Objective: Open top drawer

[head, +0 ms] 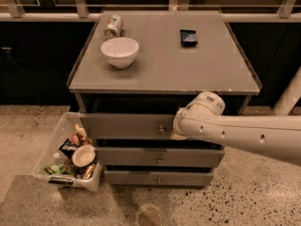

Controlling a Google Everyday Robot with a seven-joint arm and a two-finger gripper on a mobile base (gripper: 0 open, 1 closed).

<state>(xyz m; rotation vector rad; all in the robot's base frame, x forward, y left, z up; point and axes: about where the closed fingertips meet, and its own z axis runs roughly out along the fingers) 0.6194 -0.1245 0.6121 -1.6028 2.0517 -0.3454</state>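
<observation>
Not much done here: top drawer (122, 126) right under the tabletop (164, 74), looking barely out of the cabinet, if at all. Gripper (177, 134) parked low at the drawer front, just beside the knob (161, 129) (open or clamped, can't tell). Left to do: basically the whole pull.

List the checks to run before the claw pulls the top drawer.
1. The claw at the wide grey top drawer front: ok.
2. The claw on the small round metal knob: no; it sits just right of the knob.
3. The clear plastic trash bin outside the pull path: ok, it stands left of the drawers.
4. The white bowl, tipped can and black packet away from the top's front edge: ok.
</observation>
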